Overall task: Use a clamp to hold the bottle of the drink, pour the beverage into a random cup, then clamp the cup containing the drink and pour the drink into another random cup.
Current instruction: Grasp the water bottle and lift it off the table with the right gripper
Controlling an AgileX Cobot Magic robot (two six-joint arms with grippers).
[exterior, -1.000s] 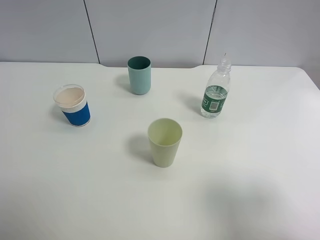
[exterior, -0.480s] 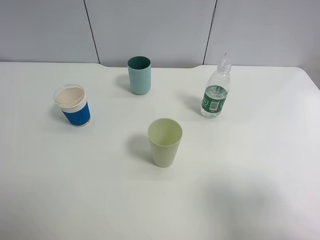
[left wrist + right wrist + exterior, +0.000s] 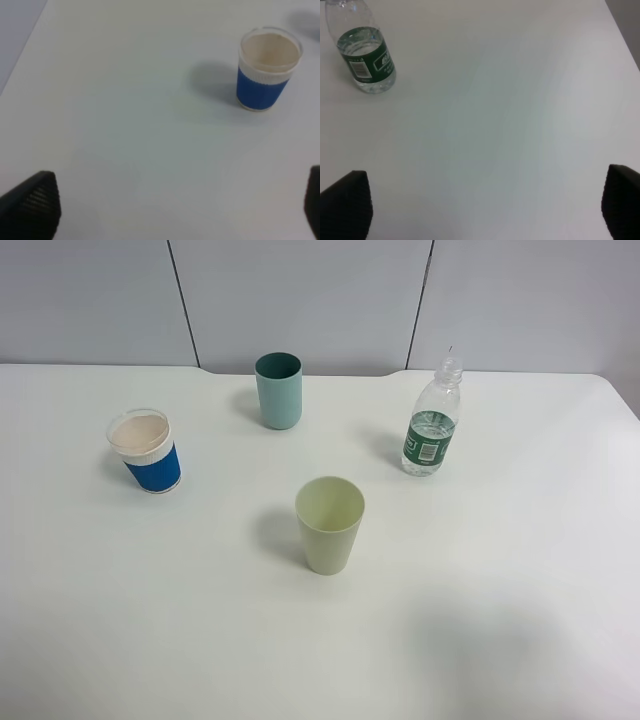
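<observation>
We are looking at smooth white tabletop (image 3: 520,570). Clear plastic bottle (image 3: 432,420), green label round middle, standing upright at right rear. Tapered yellow-green cup (image 3: 329,525) sitting mid-tabletop, ribbed blue-sleeved cup (image 3: 146,451) at left, straight-sided teal cup (image 3: 278,390) at back. We are seeing left hand (image 3: 172,207) and right hand (image 3: 482,205) spread, dark ribbed fingertips (image 3: 30,205) gripping nothing.

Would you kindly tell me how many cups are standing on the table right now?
3: a blue-sleeved cup at the left, a teal cup at the back, and a yellow-green cup in the middle front. None seems hidden.
</observation>
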